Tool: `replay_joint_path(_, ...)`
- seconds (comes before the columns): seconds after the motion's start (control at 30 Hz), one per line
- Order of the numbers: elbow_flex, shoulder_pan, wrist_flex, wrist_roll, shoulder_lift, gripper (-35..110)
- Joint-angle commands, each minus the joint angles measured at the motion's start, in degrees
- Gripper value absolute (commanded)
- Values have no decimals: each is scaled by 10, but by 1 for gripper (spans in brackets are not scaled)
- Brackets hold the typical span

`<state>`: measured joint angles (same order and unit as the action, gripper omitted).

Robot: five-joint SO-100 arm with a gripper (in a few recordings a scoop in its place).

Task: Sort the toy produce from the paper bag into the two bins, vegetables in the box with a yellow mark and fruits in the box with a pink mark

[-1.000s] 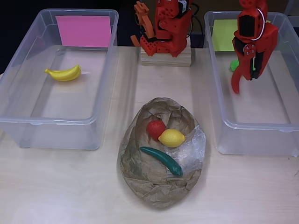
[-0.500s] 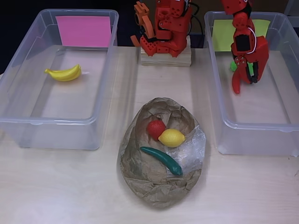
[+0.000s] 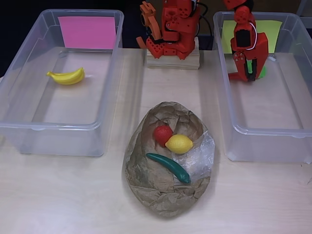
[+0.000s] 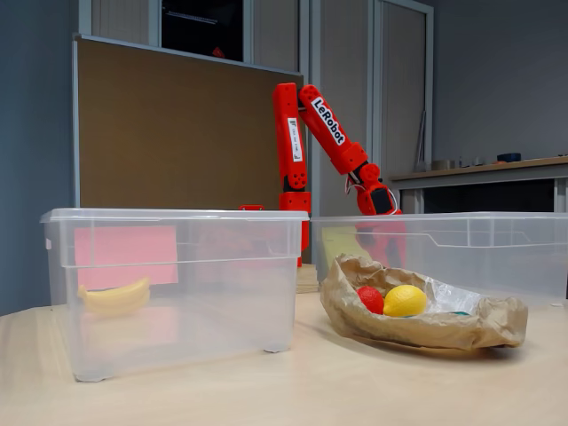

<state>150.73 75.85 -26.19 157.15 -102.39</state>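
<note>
Toy produce is spread across three containers; check each view in turn.

Overhead view: You see the crumpled paper bag [image 3: 168, 163] lying open on the table [image 3: 63, 195] between the two clear bins. Inside it lie a red round piece [image 3: 162, 134], a lemon [image 3: 179, 144] touching that red piece, and a dark green pepper-like piece [image 3: 169, 167] just below them. The bin with the pink mark [image 3: 87, 32] stands at picture left [image 3: 19, 131] and holds a banana [image 3: 67, 76] near its far end. The bin with the yellow mark [image 3: 233, 36] stands at picture right [image 3: 243, 141]. The red arm reaches down into the far end of this bin, and its gripper [image 3: 245, 74] sits low over the bin floor. A bright green piece [image 3: 262, 71] shows just beside the gripper, partly hidden by it. You cannot tell from this view whether the jaws are parted or closed, nor whether they touch the green piece.

Fixed view: You look across the table from low down. The pink-marked bin [image 4: 177, 293] is at picture left, with the banana [image 4: 114, 297] visible through its wall. The paper bag [image 4: 417, 328] lies in front of the other bin [image 4: 497, 248], with the red piece [image 4: 371, 299] and the lemon [image 4: 405, 301] showing above its rim. The arm bends down into the rear bin; the gripper [image 4: 383, 240] appears blurred through the plastic.
</note>
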Motion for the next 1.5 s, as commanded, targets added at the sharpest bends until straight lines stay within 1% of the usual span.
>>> replay_joint_path(0.0,9,7,-82,11,-74,1)
replay_joint_path(0.1,9,4,-123,10,-105,0)
replay_joint_path(0.23,4,-10,-133,-10,-129,0)
replay_joint_path(0.3,-17,-23,-143,-43,-131,0)
replay_joint_path(0.37,-62,-41,-181,-95,-127,0)
replay_joint_path(0.5,-184,-99,-251,-285,-102,0)
replay_joint_path(0.7,-343,-205,-330,-619,-86,0)
replay_joint_path(0.8,-396,-275,-367,-778,-88,0)
replay_joint_path(0.93,-420,-381,-374,-952,-105,0)
replay_joint_path(1.03,-434,-455,-368,-1048,-103,0)
replay_joint_path(1.1,-443,-503,-363,-1091,-96,1)
replay_joint_path(1.17,-444,-552,-356,-1113,-90,3)
replay_joint_path(1.23,-438,-600,-355,-1114,-77,4)
replay_joint_path(1.33,-417,-657,-352,-1092,-47,9)
replay_joint_path(1.47,-375,-673,-307,-1087,-6,19)
